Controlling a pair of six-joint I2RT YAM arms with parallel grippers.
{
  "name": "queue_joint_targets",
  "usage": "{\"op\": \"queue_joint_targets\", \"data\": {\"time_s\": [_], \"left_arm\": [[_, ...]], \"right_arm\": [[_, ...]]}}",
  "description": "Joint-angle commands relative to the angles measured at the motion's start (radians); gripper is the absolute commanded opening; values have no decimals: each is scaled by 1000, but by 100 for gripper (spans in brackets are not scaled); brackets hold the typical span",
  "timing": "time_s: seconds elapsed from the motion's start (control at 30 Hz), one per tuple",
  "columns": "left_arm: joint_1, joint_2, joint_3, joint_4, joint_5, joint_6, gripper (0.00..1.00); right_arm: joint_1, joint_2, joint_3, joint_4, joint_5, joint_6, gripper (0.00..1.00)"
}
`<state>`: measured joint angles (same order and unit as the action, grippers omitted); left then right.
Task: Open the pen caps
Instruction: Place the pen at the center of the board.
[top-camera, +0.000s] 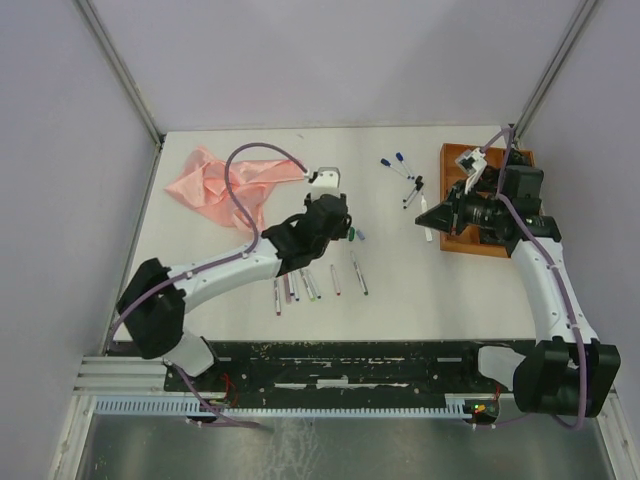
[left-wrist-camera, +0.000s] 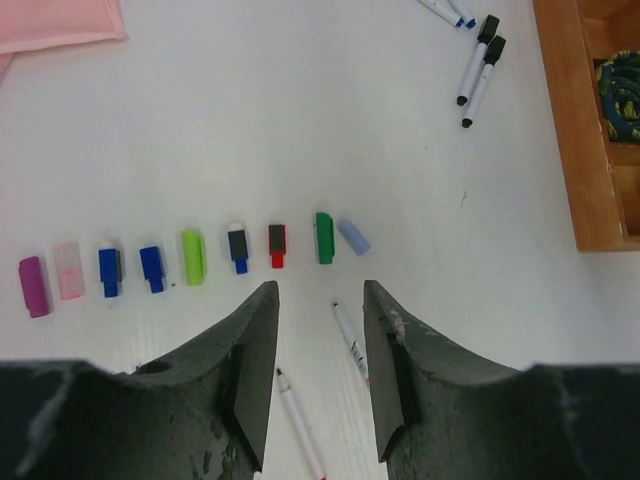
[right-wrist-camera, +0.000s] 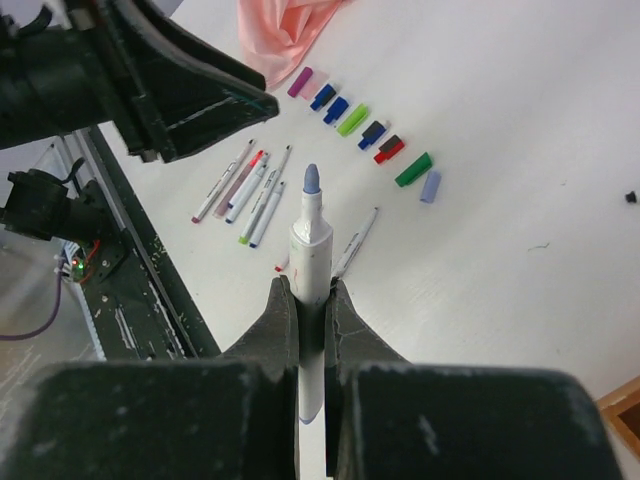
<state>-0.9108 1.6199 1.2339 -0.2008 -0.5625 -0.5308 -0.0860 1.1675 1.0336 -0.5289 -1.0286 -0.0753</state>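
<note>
Several pen caps (left-wrist-camera: 193, 256) lie in a row on the white table, from purple (left-wrist-camera: 34, 286) to green (left-wrist-camera: 324, 237) and lavender (left-wrist-camera: 354, 236). My left gripper (left-wrist-camera: 320, 300) hovers open just near of that row, with nothing between its fingers. Two uncapped pens (left-wrist-camera: 350, 340) lie on the table beneath it. My right gripper (right-wrist-camera: 308, 290) is shut on a white pen (right-wrist-camera: 311, 245) whose bare lavender tip points away. It is held in the air right of the row (right-wrist-camera: 360, 120), near the tray (top-camera: 450, 160). Several more uncapped pens (top-camera: 320, 280) lie near the front.
A pink cloth (top-camera: 215, 185) is crumpled at the back left. Capped pens (top-camera: 405, 175) lie at the back centre, close to the wooden tray (left-wrist-camera: 570, 120) on the right. The left arm (right-wrist-camera: 190, 90) fills the upper left of the right wrist view.
</note>
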Motion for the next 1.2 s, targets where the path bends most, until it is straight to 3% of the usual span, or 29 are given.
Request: {"op": "queue_joint_targets", "data": {"time_s": [0.0, 0.13, 0.23, 0.3, 0.5, 0.63, 0.87, 1.17], "left_arm": [[2, -227, -240, 326, 18, 106, 50], [3, -415, -467, 502, 17, 105, 69], [4, -538, -612, 582, 13, 85, 75], [3, -608, -697, 605, 5, 65, 76], [4, -772, -832, 583, -8, -3, 76], [4, -852, -889, 578, -41, -32, 76], [3, -884, -892, 547, -61, -29, 76], [4, -881, -901, 546, -69, -56, 75]], "right_arm": [[12, 11, -59, 211, -47, 155, 3], [67, 87, -75, 230, -8, 192, 2], [123, 153, -84, 216, 114, 184, 0], [158, 198, -95, 220, 246, 193, 0], [289, 357, -71, 179, 405, 209, 0], [384, 441, -22, 124, 602, 268, 0], [491, 548, 12, 80, 613, 290, 0], [515, 577, 8, 78, 745, 427, 2]]}}
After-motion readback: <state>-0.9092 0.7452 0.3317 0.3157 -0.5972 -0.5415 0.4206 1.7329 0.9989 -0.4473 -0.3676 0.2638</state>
